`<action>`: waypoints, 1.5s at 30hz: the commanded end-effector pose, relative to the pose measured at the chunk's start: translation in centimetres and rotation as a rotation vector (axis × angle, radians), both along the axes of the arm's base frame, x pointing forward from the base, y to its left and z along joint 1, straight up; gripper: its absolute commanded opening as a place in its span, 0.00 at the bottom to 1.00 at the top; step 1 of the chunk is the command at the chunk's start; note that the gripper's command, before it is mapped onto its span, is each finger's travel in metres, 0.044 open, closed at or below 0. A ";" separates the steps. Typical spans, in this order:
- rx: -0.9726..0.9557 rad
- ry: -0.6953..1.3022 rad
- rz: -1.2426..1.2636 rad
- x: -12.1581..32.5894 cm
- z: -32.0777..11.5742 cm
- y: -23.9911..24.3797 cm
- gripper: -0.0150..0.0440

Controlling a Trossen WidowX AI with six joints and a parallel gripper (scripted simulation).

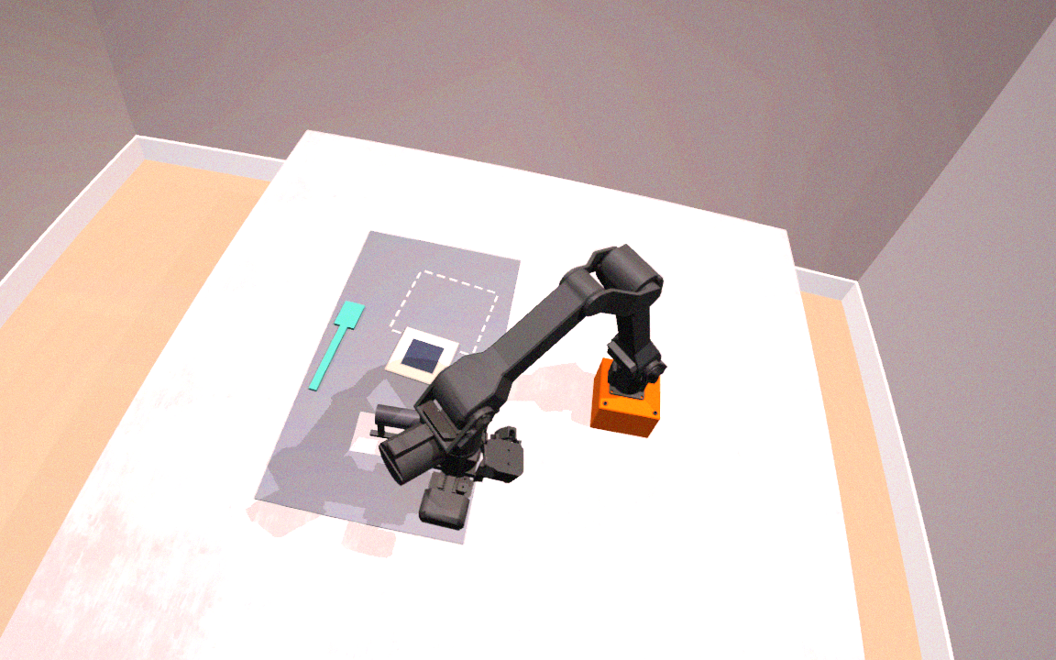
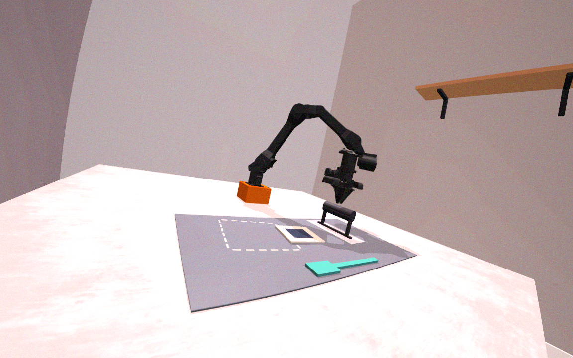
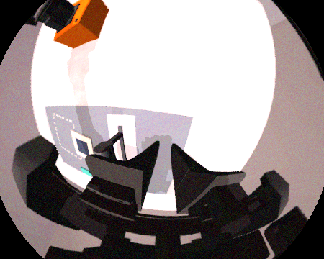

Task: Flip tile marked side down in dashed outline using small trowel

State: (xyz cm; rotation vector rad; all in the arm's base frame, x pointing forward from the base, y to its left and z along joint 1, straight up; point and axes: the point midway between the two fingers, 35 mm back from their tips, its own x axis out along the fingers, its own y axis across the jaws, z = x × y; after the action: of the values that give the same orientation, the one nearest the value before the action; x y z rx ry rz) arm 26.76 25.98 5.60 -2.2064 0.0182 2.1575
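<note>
The cream tile lies flat, its dark marked square up, overlapping one edge of the dashed outline. The trowel rests with its pale blade flat on the grey mat and its black bar handle up. My gripper points down above the trowel's level, with a narrow gap between its fingertips and nothing held. In the wrist view the handle is left of the fingers. The arm hides the fingertips in the top view.
A teal spatula lies flat near the mat's long edge, on the side away from the orange arm base. A wooden shelf is on the wall.
</note>
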 end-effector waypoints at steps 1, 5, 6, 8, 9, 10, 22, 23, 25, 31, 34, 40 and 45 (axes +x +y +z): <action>0.000 0.000 0.000 0.0 0.0 0.0 0.29; 0.000 0.000 0.000 0.0 0.0 0.0 0.25; 0.000 0.000 0.000 0.0 0.0 0.0 0.25; 0.000 0.000 0.000 0.0 0.0 0.0 0.25; 0.000 0.000 0.000 0.0 0.0 0.0 0.25; 0.000 0.000 0.000 0.0 0.0 0.0 0.25; 0.000 0.000 0.000 0.0 0.0 0.0 0.42; 0.000 0.000 0.000 0.0 0.0 0.0 0.42; 0.000 0.000 0.000 0.0 0.0 0.0 0.42; 0.000 0.000 0.000 0.0 0.0 0.0 0.42; 0.000 0.000 0.000 0.0 0.0 0.0 0.42; 0.000 0.000 0.000 0.0 0.0 0.0 0.42; 0.000 0.000 0.000 0.0 0.0 0.0 0.25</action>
State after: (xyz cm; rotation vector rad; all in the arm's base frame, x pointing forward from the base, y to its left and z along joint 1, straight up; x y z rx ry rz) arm 26.76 25.98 5.60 -2.2063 0.0182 2.1576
